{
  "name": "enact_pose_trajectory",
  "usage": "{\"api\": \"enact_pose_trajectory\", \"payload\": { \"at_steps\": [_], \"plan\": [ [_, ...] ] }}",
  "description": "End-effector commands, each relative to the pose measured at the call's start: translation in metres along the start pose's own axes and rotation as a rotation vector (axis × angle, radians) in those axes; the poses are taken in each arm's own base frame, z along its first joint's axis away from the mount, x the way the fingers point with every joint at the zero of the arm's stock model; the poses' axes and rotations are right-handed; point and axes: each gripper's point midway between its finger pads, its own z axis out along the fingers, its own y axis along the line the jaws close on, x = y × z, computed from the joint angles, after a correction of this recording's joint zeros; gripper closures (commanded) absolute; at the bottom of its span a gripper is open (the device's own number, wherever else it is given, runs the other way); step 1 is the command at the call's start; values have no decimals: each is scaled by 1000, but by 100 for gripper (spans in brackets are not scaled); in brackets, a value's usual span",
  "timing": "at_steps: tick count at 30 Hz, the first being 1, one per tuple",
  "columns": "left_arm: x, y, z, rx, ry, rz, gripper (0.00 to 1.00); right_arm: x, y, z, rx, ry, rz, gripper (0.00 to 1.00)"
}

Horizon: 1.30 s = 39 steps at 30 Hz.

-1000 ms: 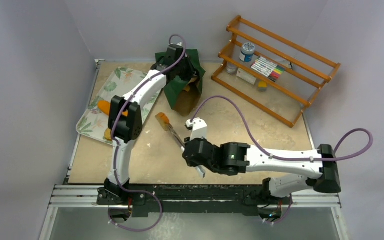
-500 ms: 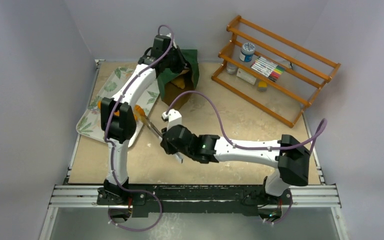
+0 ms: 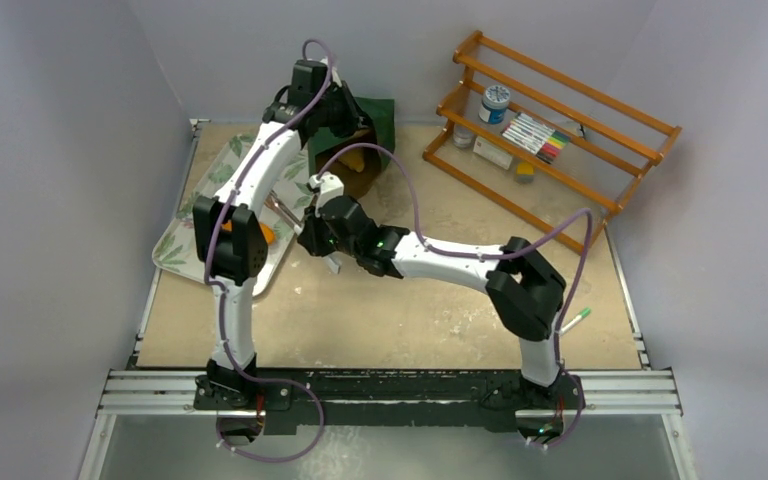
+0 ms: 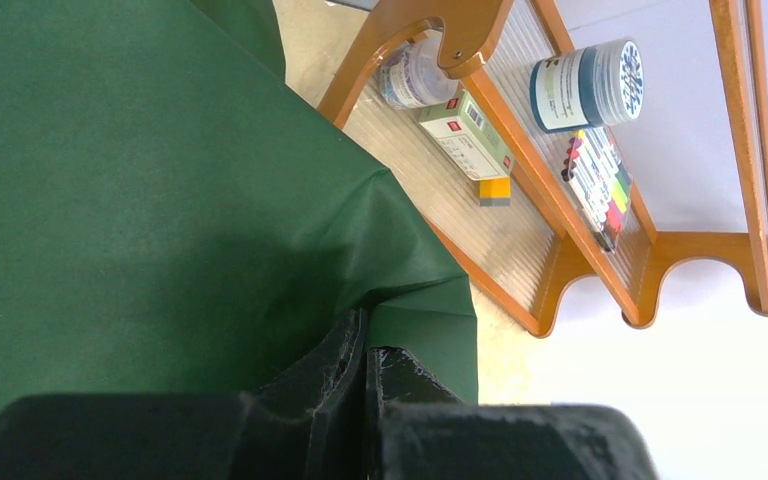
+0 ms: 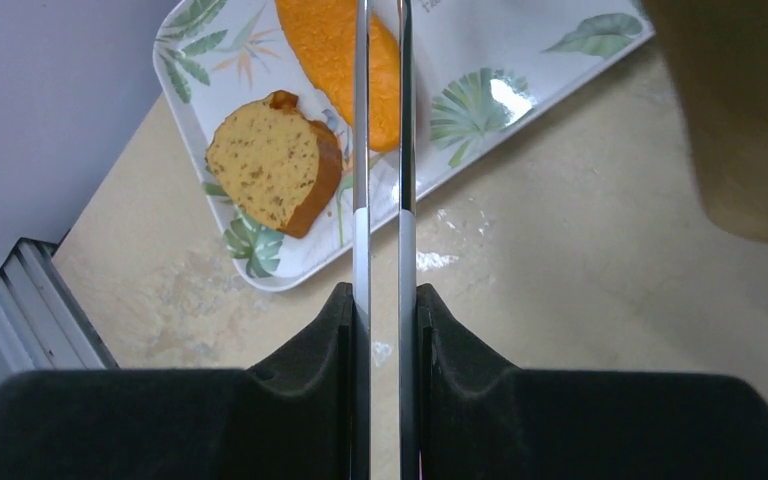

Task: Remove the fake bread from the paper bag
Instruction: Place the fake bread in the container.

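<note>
Remote session, one second on: my right gripper (image 5: 382, 300), gripping the tongs (image 5: 362, 150), has swung from mid-table out toward 10 o'clock and now hangs over the 3 o'clock edge of the floral tray (image 3: 185, 230). That arm's elbow has drawn in from 4 o'clock, uncovering a green marker (image 3: 578, 314) there. My left gripper (image 4: 365, 338), pinching the paper bag (image 4: 110, 200), has risen and pulled back toward 12 o'clock, dragging the bag nearer the far wall.

Overhead from behind, left wrist close on paper bag (image 4: 140, 180), right wrist above tray (image 5: 560, 50)
</note>
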Motion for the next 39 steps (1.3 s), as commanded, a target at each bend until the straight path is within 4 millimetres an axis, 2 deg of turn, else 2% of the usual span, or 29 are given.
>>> {"api": "enact_pose_trajectory", "payload": {
  "at_steps": [1,11,13,14,16,17,23,34,39],
  "plan": [
    [-38,-34,-28,73,-112,54,100,-49,23,15,-151,-121,2,100],
    [-50,-30,-31,66,-126,49,100,-49,7,72,-195,-95,-10,100],
    [-50,-28,-30,63,-126,49,100,-46,4,78,-187,-81,-18,95],
    [-50,-26,-30,59,-124,49,100,-44,2,81,-179,-73,-20,89],
    [-50,-24,-29,56,-124,49,100,-41,-1,83,-170,-67,-20,74],
    [-51,-24,-30,57,-124,50,100,-39,-2,84,-167,-61,-20,70],
    [-51,-25,-29,62,-127,46,100,-34,-3,86,-173,-41,-22,62],
    [-51,-22,-28,59,-132,37,100,-32,-9,78,-145,-44,-19,60],
    [-49,-18,-27,48,-133,34,100,-34,-14,64,-125,-63,-9,62]
  ]
}}
